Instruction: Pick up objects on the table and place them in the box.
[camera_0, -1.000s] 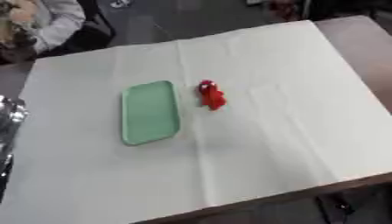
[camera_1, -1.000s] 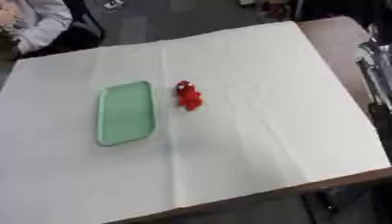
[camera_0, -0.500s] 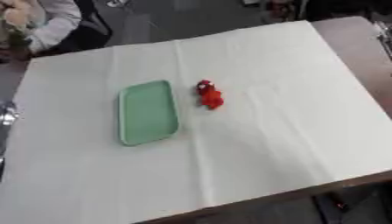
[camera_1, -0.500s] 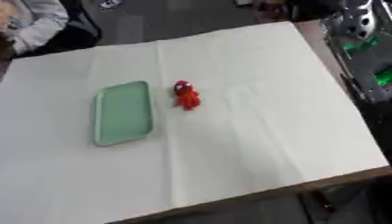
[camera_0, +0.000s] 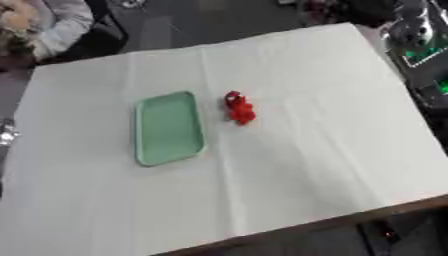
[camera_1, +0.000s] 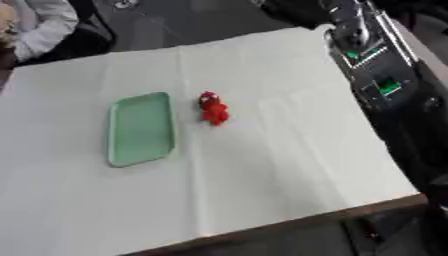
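Tabletop (camera_0: 306, 165) holds red object (camera_0: 239, 108) just beside green tray (camera_0: 168, 127); right arm (camera_1: 372, 60) enters at the edge, fingers' state cannot tell. Step: reach; grasp needed next

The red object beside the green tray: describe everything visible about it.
The red object is small, lumpy and bright red, with a darker spot at its far end; what it is cannot be made out. It lies on the white cloth near the table's middle, just to the right of the shallow pale green tray, close to it but apart. No hand touches it.
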